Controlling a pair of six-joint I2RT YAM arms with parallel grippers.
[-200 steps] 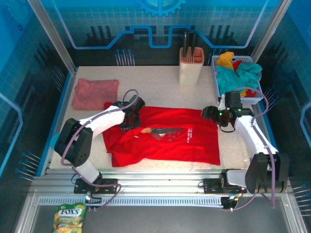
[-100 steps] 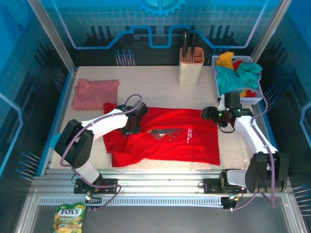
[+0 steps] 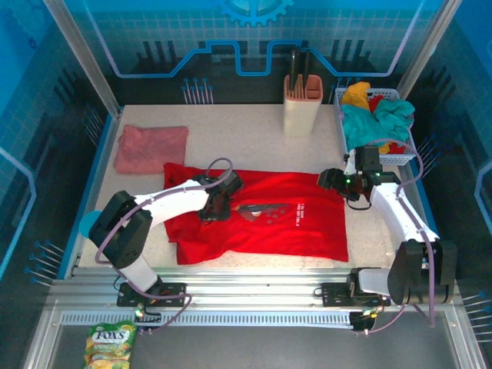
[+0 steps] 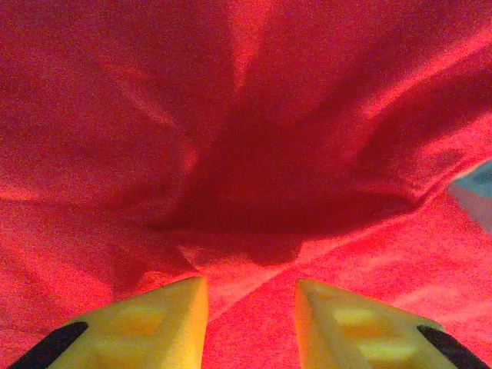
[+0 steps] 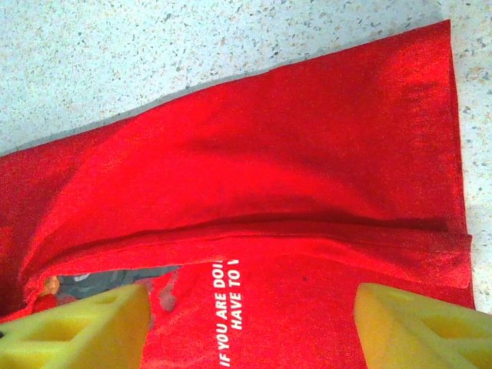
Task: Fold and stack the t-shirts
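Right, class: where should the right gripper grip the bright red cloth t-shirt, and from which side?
The bright red t-shirt lies flat, so likely pinch its far right corner, where the edge rests free on the speckled table, with the open right gripper coming down from the right.

red t-shirt [image 3: 261, 219]: spread centre, top edge folded over (white lettering up) | pink t-shirt [image 3: 151, 148]: folded, far left

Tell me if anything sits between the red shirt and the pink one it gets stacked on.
Nothing visible does. The pink shirt lies at the far left of the table, just beyond the red shirt's corner, with no object between them. The utensil holder and basket stand farther right.
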